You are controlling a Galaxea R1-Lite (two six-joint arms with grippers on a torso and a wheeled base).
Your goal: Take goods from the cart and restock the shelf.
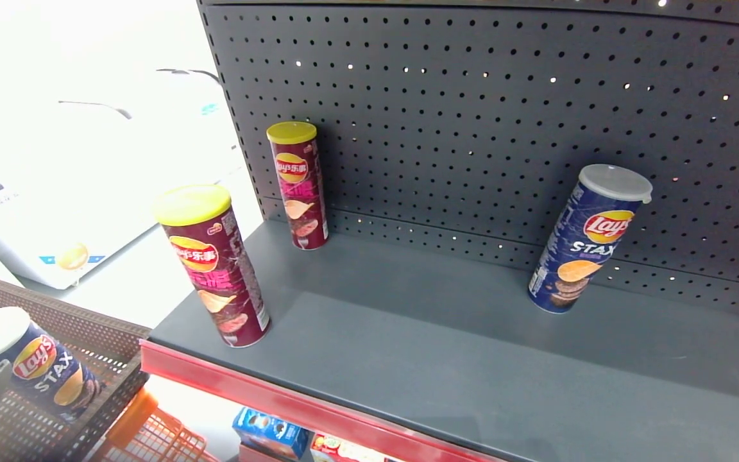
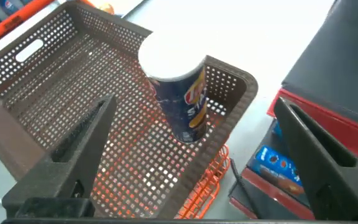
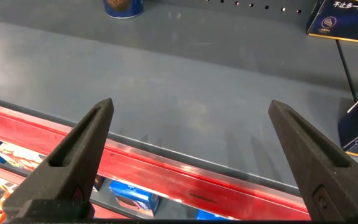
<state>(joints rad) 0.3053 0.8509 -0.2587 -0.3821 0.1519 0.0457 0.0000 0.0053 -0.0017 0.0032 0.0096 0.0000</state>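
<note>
Step in hand, judged: pick-up. Lower left of the head view: blue can [image 1: 29,372] upright in cart basket [image 1: 87,333], left tool [image 2: 196,106] beside it, jaws apart. Next move: reach forward and clamp the can. Right tool [image 3: 189,104], jaws apart, faces the shelf [image 1: 446,359].

Left glare; shelf [image 1: 472,359] evenly lit (soft shadows)

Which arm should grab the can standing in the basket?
Left. The left gripper hangs open over the basket, with the blue can upright just ahead of it. The right gripper is open too, but over the shelf.
</note>
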